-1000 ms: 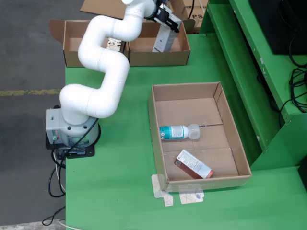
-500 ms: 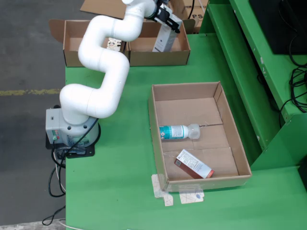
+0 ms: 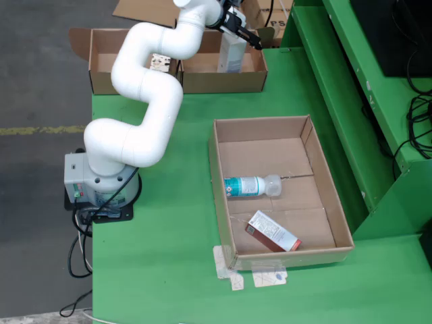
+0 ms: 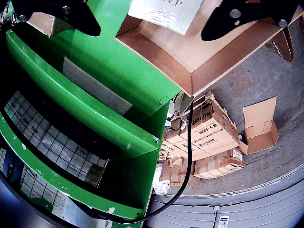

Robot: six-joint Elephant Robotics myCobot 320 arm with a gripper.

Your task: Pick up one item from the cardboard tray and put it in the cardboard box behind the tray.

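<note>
The hand point(image 3: 241, 28) is at the top of the fixed view, above the cardboard box point(image 3: 223, 71) that stands at the far edge of the green surface point(image 3: 175, 223). Its black fingers point(image 4: 247, 19) stand wide in the riding view, one at each upper corner, with a white carton point(image 4: 164, 13) between them. The riding view shows that the fingers do not press on the carton, so it is loose, not held. In the fixed view the carton point(image 3: 231, 52) stands upright, directly below the hand and inside the box, near the box's middle.

Left of that box, touching it, is a second open box point(image 3: 108, 64), partly hidden behind the white arm point(image 3: 145, 101). The arm curves from the hand down to its grey base point(image 3: 94, 182) at the left edge of the surface.

Well below the hand in the fixed view lies the cardboard tray point(image 3: 337, 216). In it a clear bottle with a teal label point(image 3: 251, 185) lies on its side, and nearer the tray's front wall a small white and red carton point(image 3: 273, 231) lies flat, apart from the bottle.
</note>
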